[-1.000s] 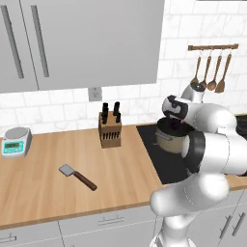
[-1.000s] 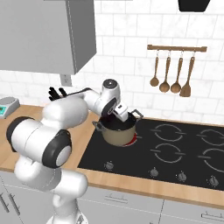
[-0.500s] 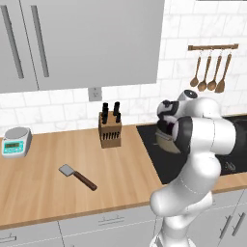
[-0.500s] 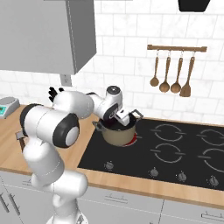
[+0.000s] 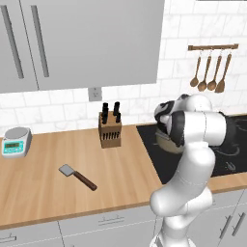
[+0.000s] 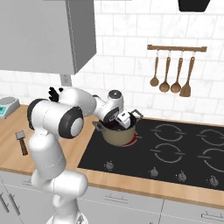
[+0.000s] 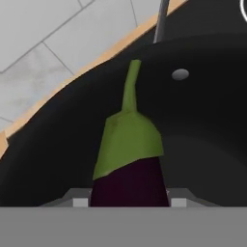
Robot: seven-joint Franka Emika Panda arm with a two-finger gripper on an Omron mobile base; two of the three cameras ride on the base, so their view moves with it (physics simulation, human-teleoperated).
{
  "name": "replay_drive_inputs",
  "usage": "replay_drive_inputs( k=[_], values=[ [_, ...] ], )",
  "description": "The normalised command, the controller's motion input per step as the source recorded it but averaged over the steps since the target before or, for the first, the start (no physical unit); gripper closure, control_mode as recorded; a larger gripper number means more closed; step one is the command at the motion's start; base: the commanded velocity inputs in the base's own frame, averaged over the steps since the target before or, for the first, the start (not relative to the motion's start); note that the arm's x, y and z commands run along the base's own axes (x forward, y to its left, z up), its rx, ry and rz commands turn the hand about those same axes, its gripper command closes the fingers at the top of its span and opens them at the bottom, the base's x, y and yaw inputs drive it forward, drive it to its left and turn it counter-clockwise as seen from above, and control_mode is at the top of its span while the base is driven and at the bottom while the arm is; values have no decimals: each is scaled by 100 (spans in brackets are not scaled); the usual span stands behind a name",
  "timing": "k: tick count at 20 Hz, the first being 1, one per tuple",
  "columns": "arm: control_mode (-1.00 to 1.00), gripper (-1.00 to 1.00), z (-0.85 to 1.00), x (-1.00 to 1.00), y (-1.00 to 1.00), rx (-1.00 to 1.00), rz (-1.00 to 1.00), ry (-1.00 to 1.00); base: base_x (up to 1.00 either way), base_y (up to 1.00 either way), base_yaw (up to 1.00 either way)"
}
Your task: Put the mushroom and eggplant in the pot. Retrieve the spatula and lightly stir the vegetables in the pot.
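Wooden counter [image 5: 43,183], glossy eggplant [image 7: 130,185], round pot [image 6: 117,134]

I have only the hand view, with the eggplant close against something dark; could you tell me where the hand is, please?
Observer: The gripper is at the mouth of the pot, which stands on a left-hand burner of the cooktop.
Operator: Thank you. Where is the spatula?
Observer: The spatula lies flat on the wooden counter, left of the cooktop, in front of the knife block.
Operator: Anything else there?
Observer: A small scale sits by the wall, further left.
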Motion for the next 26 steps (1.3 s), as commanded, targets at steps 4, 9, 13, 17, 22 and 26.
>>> replay_drive_inputs(
  k=[4,9,13,17,22,26],
  values=[
    [-100,-100,-2,8,0,-1,0,0,0,0,0],
    [-100,-100,45,-2,-7,0,1,0,0,0,0],
    [-100,-100,64,-13,-5,0,1,0,0,0,0],
    [-100,-100,77,-55,-1,0,0,-1,0,0,0],
    [-100,-100,66,-100,52,0,4,-2,0,0,0],
    [-100,-100,13,-100,100,-1,10,0,0,0,0]
  ],
)
